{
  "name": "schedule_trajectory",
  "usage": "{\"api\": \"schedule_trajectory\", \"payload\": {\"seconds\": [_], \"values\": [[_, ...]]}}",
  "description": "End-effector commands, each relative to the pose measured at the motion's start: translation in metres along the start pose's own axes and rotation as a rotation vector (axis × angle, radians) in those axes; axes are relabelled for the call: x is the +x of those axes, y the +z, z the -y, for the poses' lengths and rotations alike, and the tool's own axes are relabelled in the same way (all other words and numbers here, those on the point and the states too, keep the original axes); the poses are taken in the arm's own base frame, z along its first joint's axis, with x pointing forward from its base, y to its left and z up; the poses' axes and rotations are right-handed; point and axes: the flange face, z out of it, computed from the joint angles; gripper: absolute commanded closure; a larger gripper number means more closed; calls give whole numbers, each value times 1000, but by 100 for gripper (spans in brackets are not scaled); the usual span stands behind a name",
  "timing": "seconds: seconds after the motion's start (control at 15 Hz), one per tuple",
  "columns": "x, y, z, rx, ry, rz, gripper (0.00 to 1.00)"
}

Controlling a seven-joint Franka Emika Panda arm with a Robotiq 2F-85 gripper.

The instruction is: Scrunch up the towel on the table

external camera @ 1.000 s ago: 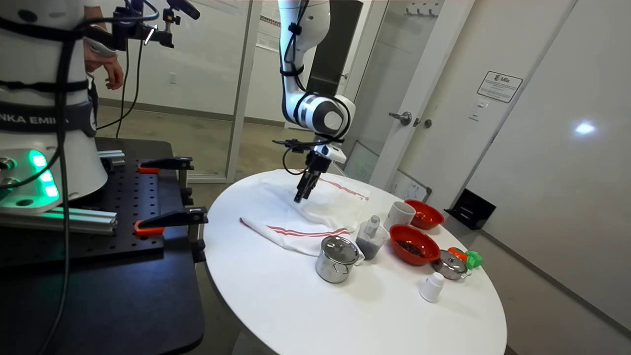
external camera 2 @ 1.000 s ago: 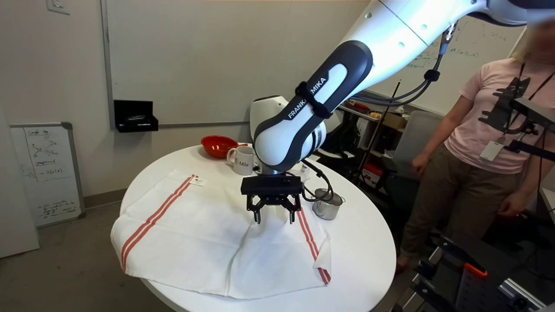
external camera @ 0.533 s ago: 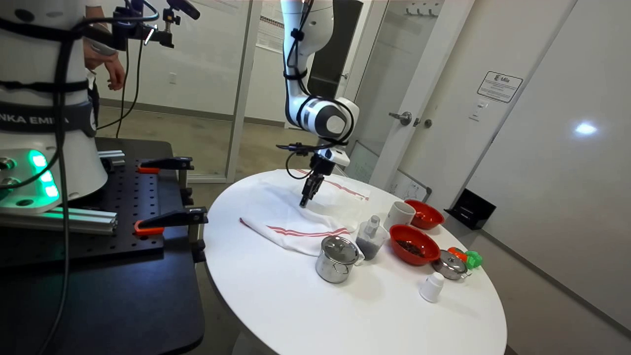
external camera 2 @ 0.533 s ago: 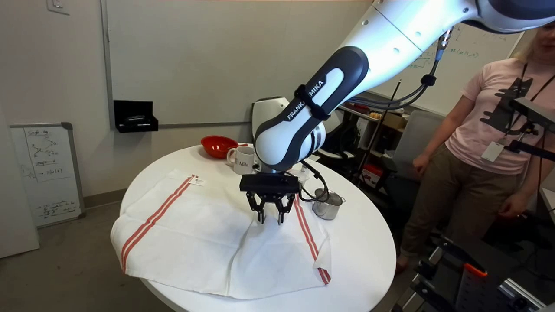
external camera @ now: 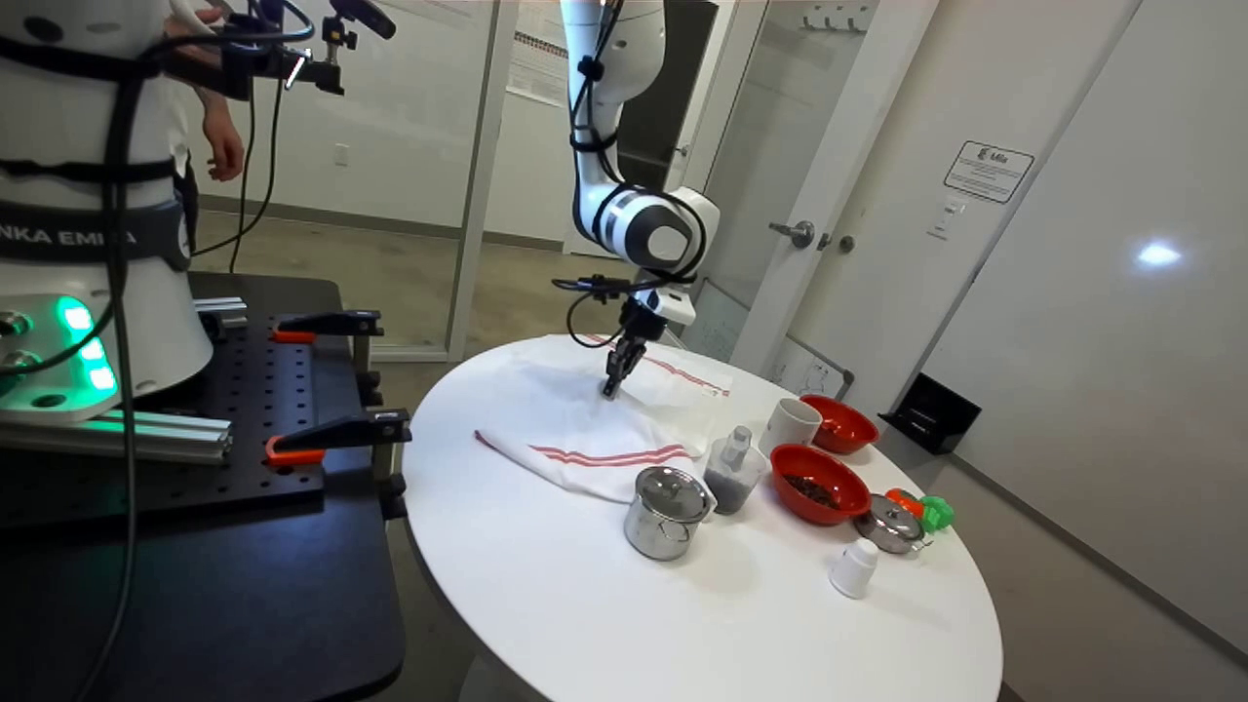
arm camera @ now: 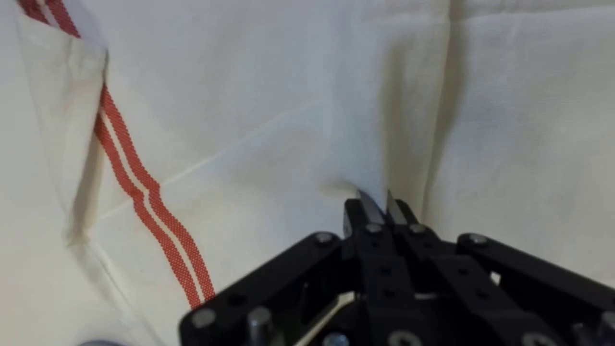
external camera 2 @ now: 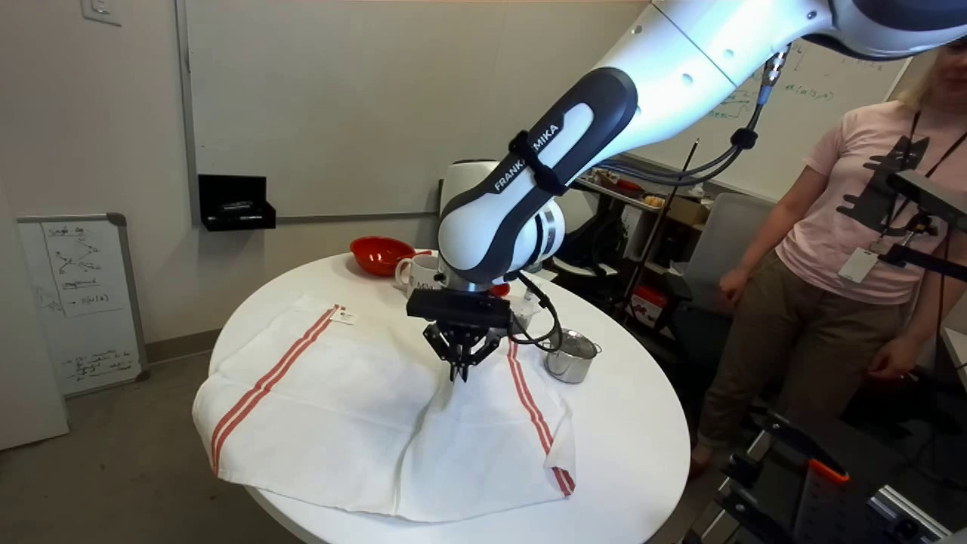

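Note:
The white towel [external camera 2: 317, 423] with red stripes lies spread over the round white table [external camera 2: 631, 438], one corner folded over. My gripper [external camera 2: 458, 375] points down near the towel's middle, closer to one striped side. Its jaws are together, and a small fold of the towel [arm camera: 240, 86] is pinched between the fingertips of the gripper [arm camera: 379, 201] in the wrist view. From that pinch a raised ridge of cloth runs away across the towel. The gripper [external camera: 609, 393] also shows in an exterior view, its tips at the cloth.
A steel pot [external camera: 665, 517] stands beside the towel's edge, near a plastic container [external camera: 733, 478] with dark contents. Further along are a white mug [external camera: 788, 426], two red bowls [external camera: 817, 487], a lidded pan [external camera: 889, 526] and a white cup [external camera: 854, 569]. A person [external camera 2: 846, 219] stands beyond the table.
The jaws have gone from wide apart to shut on the cloth. The gripper dipped to the towel, then rose slightly. The towel's near-pot edge and stripes have shifted a little toward it.

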Motion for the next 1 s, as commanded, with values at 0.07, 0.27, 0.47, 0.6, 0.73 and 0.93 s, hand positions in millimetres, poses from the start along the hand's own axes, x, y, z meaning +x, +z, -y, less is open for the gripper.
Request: {"api": "schedule_trajectory", "payload": {"seconds": [0.07,0.27,0.47,0.6,0.73,0.93], "values": [[4,-49,4,80,60,11,99],[8,-85,1,103,85,-4,99],[6,-114,-4,91,63,-3,99],[2,-134,-6,82,45,-5,99],[-2,-157,-8,77,30,-14,99],[-8,-201,-11,81,-17,-41,99]]}}
